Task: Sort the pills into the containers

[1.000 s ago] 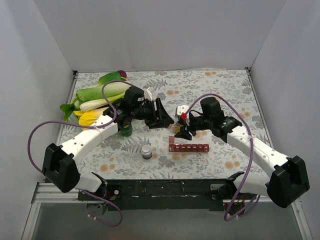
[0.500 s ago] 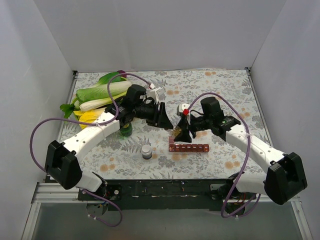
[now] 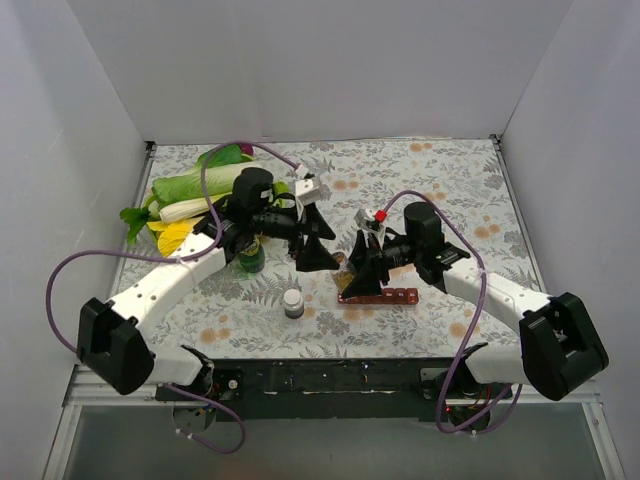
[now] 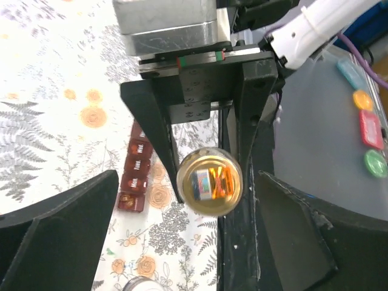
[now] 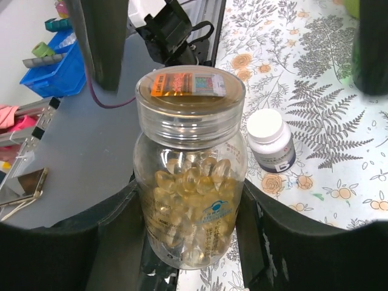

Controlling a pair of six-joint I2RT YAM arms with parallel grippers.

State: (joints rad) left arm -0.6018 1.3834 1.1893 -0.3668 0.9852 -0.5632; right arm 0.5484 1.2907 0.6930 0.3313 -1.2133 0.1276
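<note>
Golden capsules (image 5: 188, 188) visible only from right wrist; right claw (image 5: 188, 242) grips jar (image 5: 191, 121), left claw (image 4: 188, 236) released.

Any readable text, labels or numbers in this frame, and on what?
Nothing reads clearly.
Pill jar: lid sticker and blue print, too small.
White-capped bottle: label blurred.
Pill organizer: lid lettering blurred.

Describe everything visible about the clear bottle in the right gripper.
The clear pill bottle looks like see-through plastic, mostly full of golden softgel capsules, with faint blue print on its side. Its clear ribbed lid is on, topped by an orange-and-white sticker. The right gripper clamps its body from both sides; nothing else visibly touches it.
</note>
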